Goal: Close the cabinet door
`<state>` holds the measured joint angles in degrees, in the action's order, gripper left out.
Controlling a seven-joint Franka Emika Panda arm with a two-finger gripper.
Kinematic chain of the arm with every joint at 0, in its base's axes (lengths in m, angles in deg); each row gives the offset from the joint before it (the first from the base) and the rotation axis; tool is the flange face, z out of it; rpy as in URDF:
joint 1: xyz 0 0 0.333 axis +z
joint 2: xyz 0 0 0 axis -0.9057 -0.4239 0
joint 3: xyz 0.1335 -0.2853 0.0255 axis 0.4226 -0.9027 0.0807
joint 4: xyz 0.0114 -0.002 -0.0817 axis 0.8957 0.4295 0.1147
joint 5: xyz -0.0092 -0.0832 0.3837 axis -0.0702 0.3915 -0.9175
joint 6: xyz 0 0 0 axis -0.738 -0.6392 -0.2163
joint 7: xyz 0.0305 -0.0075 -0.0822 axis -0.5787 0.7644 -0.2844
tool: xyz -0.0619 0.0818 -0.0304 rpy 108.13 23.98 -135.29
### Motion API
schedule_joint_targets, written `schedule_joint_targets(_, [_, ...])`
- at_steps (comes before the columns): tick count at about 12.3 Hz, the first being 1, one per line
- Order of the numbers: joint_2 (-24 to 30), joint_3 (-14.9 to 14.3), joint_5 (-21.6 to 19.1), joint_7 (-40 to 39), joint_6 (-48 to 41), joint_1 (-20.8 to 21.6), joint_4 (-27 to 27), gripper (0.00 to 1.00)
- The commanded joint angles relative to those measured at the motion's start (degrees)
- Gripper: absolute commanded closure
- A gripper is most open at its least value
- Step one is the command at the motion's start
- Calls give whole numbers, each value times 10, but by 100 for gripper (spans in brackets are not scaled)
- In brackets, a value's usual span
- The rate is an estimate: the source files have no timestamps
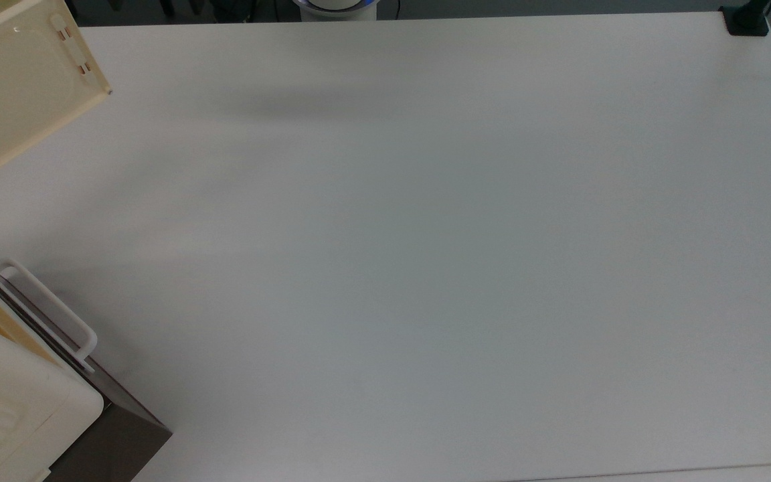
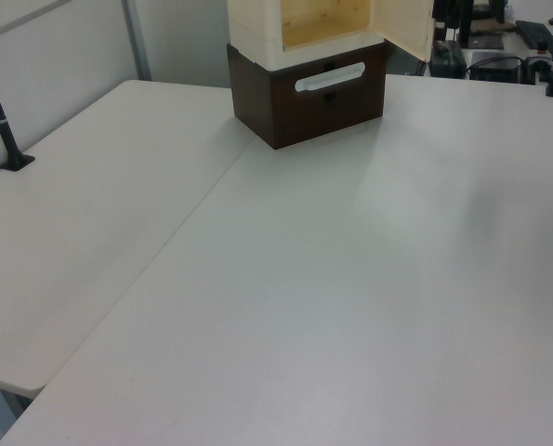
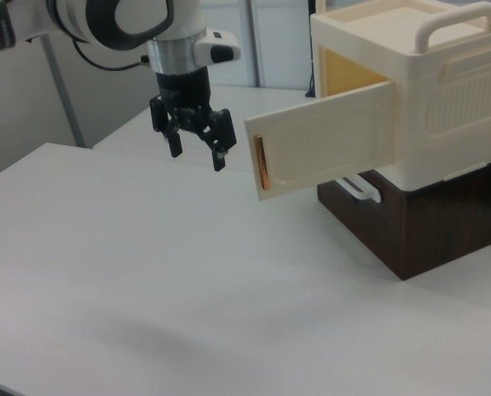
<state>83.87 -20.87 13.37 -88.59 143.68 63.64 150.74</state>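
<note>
From the right view, the robot arm hangs on the left, above the big white table (image 3: 187,280). Its black gripper (image 3: 197,151) points down, and its two fingers are apart with nothing between them. It floats in the air, just beside the free edge of the cabinet door (image 3: 323,140) but not touching it.

The cabinet door is a flat pale yellow panel. It swings wide open toward the right view's left, and it has a thin orange strip near its free edge. Behind it I can see the yellow inside of the cabinet (image 3: 439,99), a cream box with grooves on its side and a handle on top. The cabinet sits on a dark brown base (image 3: 443,223) at the right view's right. A white bar handle (image 3: 361,188) pokes out on the front of the brown base, under the open door.

In the top view, the open door (image 1: 17,87) sticks out at the upper left corner, and the cabinet (image 1: 11,408) is at the lower left.

In the left view, the cabinet (image 2: 257,28) stands at the far end of the table, with the door (image 2: 406,23) open to its right.
</note>
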Motion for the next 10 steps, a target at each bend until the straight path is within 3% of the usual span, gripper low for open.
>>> schedule_joint_targets(1, [16, -6, 5, -5, -11, 4, 19, 0])
schedule_joint_targets(3, [16, -18, 4, -5, -12, 10, 18, 0])
schedule_joint_targets(10, [12, -16, 3, -3, -35, 9, 15, 0])
